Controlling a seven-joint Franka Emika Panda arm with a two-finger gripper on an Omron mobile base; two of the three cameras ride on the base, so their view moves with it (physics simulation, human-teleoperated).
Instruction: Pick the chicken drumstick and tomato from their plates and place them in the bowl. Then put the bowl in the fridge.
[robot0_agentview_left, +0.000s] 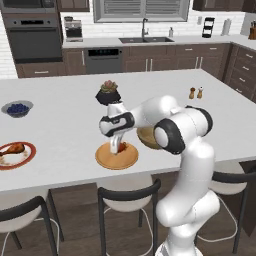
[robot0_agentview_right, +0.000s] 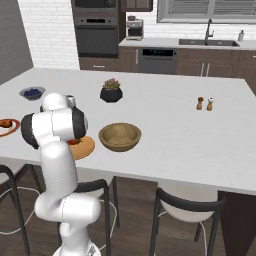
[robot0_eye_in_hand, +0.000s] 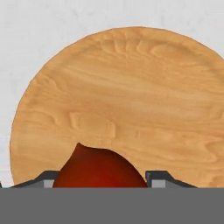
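Note:
The red tomato (robot0_eye_in_hand: 99, 168) sits between my gripper's (robot0_eye_in_hand: 104, 180) two fingertips, which touch it on both sides, just over the tan wooden plate (robot0_eye_in_hand: 122, 100). From the base, the gripper (robot0_agentview_left: 118, 146) is down on that wooden plate (robot0_agentview_left: 116, 159), at the tomato (robot0_agentview_left: 122, 147). The wooden bowl (robot0_agentview_right: 119, 136) stands right of the wooden plate (robot0_agentview_right: 85, 148), partly hidden by the arm in the left base view. Far left, the chicken drumstick (robot0_agentview_left: 15, 148) lies on the red-rimmed white plate (robot0_agentview_left: 27, 156). The fridge is out of view.
A grey bowl of blueberries (robot0_agentview_left: 17, 108) sits at the island's left, with a black plant pot (robot0_agentview_left: 107, 93) behind the gripper. Salt and pepper shakers (robot0_agentview_left: 195, 92) stand to the right. Dark stools (robot0_agentview_left: 127, 195) line the near counter edge.

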